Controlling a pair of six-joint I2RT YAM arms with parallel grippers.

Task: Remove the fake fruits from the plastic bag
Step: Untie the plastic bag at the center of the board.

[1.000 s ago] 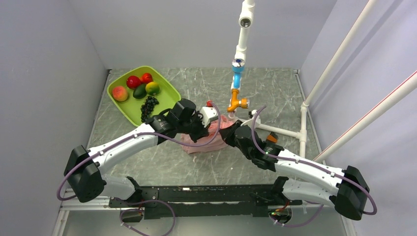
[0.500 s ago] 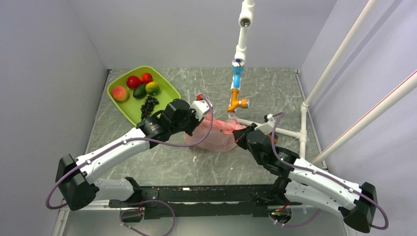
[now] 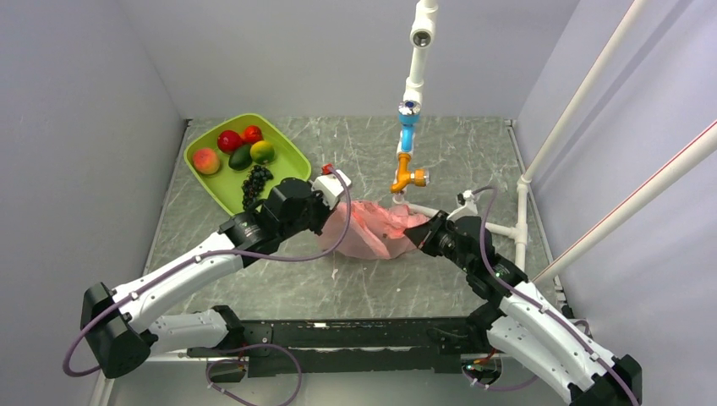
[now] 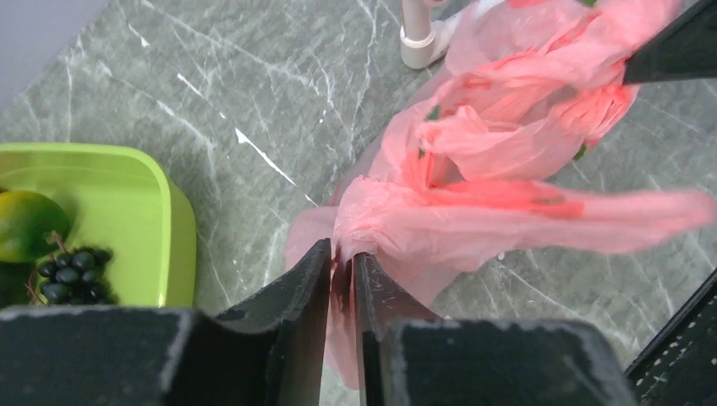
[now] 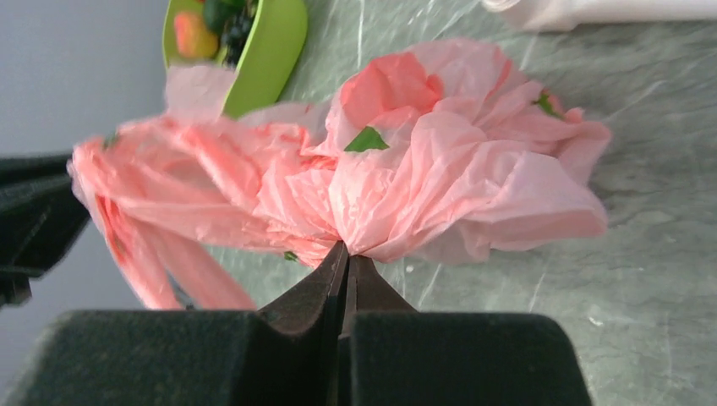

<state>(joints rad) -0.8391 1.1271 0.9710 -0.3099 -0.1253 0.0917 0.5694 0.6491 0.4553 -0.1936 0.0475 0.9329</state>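
1. Top view: the plastic bag (image 3: 372, 230), bunched a second ago, now stretches across the middle of the tabletop (image 3: 355, 144) between the left gripper (image 3: 325, 225) and the right gripper (image 3: 413, 239).
2. Left wrist: the jaws are opening on a bag edge, and some fake fruits are showing.
3. Right wrist: the jaws are clamped on the film. The bag's mouth likely still needs opening.

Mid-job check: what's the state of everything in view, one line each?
Plastic bag: crumpled, stretched between both grippers, contents hidden.
Left gripper: fingers opening on the bag's film.
Right gripper: fingers shut on the bag's film.
Green tray: upright, fruits inside.
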